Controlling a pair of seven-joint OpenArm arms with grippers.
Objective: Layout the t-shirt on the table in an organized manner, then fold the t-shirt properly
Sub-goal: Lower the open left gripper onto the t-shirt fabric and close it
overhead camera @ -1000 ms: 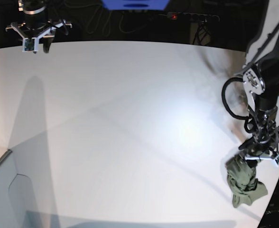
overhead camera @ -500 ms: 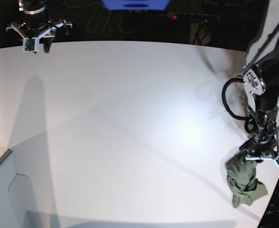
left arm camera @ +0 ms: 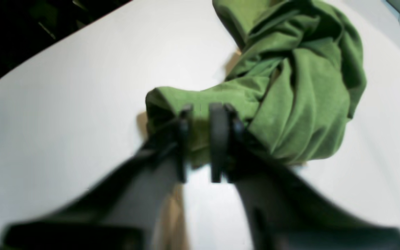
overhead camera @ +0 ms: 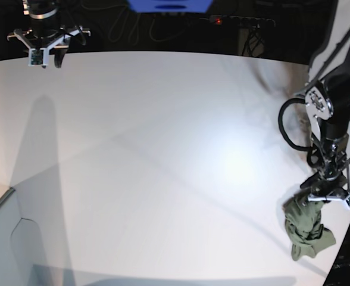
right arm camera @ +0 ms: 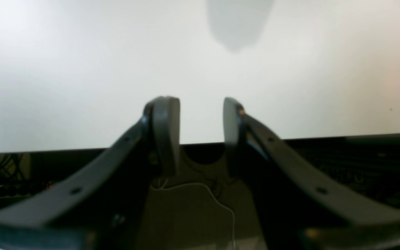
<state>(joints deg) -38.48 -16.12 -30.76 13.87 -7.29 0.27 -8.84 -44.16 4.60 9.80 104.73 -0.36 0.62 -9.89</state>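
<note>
The t-shirt point(overhead camera: 306, 229) lies as a crumpled olive-green heap near the curved edge of the table point(overhead camera: 151, 155), far over on the base view's right and close to its lower corner, bunched into thick folds with no sleeve or collar clearly readable. In the left wrist view the cloth point(left arm camera: 290, 86) fills the upper middle and right, one rolled fold reaching toward the camera. The left gripper point(overhead camera: 321, 199) stands directly at the upper end of the heap, pointing down at it; its fingers point(left arm camera: 218, 139) are drawn close with a lip of that green fold pinched between them, so it is clamped on the t-shirt, though the bulk of the garment rests on the white surface beyond and to the right of the fingertips. The left arm rises above it, dark and jointed, with a looped cable at its side. The right gripper point(overhead camera: 47, 50) hangs well apart, at the far edge of the table on the base view's upper left; its fingers point(right arm camera: 165, 132) are parted with a clear gap and nothing between them, bare tabletop ahead.
</note>
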